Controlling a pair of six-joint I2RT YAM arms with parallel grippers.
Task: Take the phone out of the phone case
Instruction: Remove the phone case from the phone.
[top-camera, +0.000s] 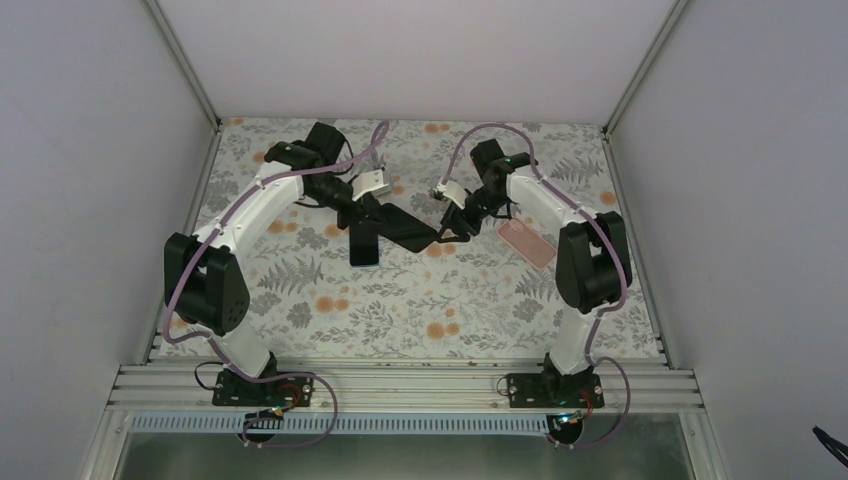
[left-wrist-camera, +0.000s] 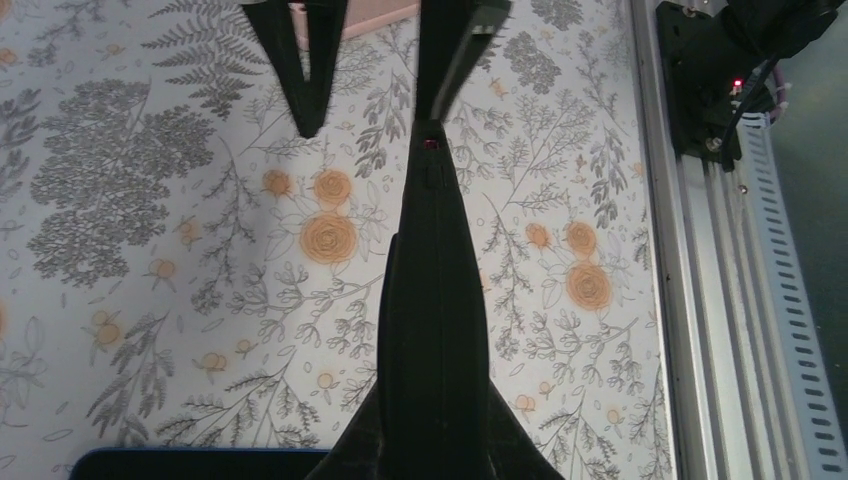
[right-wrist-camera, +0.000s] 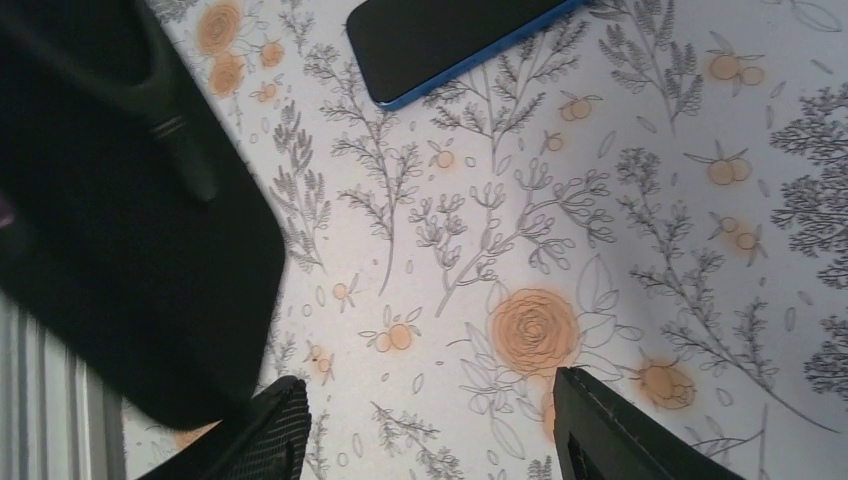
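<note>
Black phone case pinched in left hand; right hand spread. Blue-edged phone on worktop, plain from right wrist and top.

Even, bright overhead light, soft shadows; blurred foreground in wrist views.

One black phone case held up mid-table, one blue-edged phone lying just left of it, one pink slab flat on the right, and two grippers, left and right, over one floral table
</note>
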